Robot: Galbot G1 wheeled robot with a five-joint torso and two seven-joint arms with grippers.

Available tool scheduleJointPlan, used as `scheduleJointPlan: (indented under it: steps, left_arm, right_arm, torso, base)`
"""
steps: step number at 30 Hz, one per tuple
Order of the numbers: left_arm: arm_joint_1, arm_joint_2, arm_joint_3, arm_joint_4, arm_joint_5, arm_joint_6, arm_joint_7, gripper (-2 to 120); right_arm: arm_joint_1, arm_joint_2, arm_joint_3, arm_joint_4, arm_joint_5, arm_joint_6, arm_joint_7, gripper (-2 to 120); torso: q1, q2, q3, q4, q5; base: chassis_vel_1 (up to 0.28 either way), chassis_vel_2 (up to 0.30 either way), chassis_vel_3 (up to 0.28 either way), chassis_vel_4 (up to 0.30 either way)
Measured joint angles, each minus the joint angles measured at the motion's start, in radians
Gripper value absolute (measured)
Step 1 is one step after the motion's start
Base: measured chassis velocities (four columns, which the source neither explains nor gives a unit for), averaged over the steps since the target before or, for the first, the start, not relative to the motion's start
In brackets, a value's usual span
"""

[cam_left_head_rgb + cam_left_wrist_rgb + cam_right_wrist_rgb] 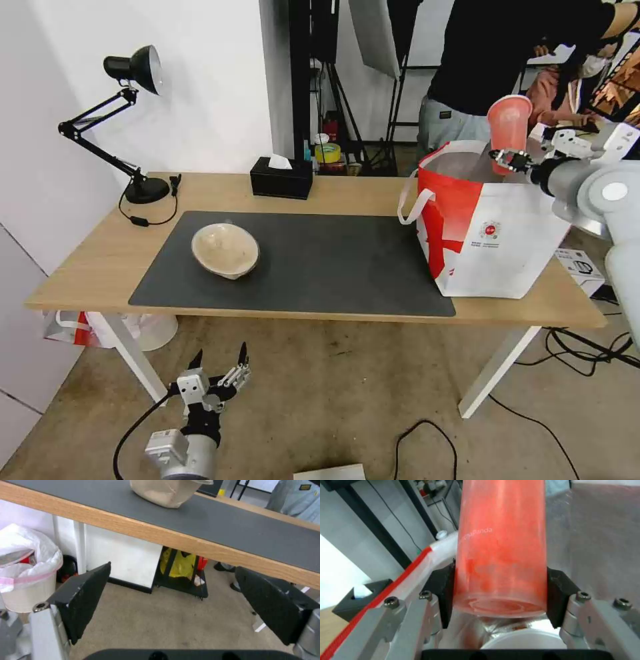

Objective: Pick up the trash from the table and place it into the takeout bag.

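A: Head view first. Where is the right end effector (512,160)?

B: It is up at the far right, over the open mouth of the takeout bag (487,227), and its fingers are clamped on the lower part of the red drink cup (509,130). The cup stands upright above the bag's rim.

A: Does the right wrist view agree?

B: Yes. The right end effector (500,592) has a black finger pad (445,592) pressed on each side of the red drink cup (501,547), near its base. Below the cup is the bag's silver foil lining (596,537), with the rim of a white plastic bowl (523,640) lying inside the bag.

A: And the bag itself?

B: It stands on the right end of the light-wood surface (87,260), partly on the right edge of the dark grey mat (333,260), white loop handle (410,203) hanging to the left.

A: What remains out on the mat?

B: A beige paper bowl (225,250), on the left part of the mat, well apart from the bag. A black tissue box (281,177) sits at the far edge, and a black desk lamp (127,120) at the far left corner.

A: The left end effector (220,367)?

B: It is low, near the robot and below the near edge of the surface, fingers spread wide with nothing between them. In the left wrist view the left end effector (173,582) points under the surface edge (160,537), with the beige paper bowl (166,491) above on the mat.
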Motion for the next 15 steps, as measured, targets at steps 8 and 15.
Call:
scheduleJointPlan:
  steps: [8,15]
  left_arm:
    - [-0.007,-0.003,0.001,0.010,-0.002,0.000,-0.001,100]
    - [-0.006,-0.003,0.001,0.008,-0.002,0.001,-0.001,100]
  right_arm:
    - [0.037,0.011,-0.017,-0.018,-0.008,0.001,-0.009,50]
    - [0.018,0.027,-0.012,-0.014,-0.019,0.001,-0.011,50]
  torso:
    - [0.000,0.000,0.000,0.0000,-0.0001]
    - [0.000,0.000,0.000,0.0000,0.0000]
  base:
    - [0.000,0.000,0.000,0.000]
    - [0.000,0.000,0.000,0.000]
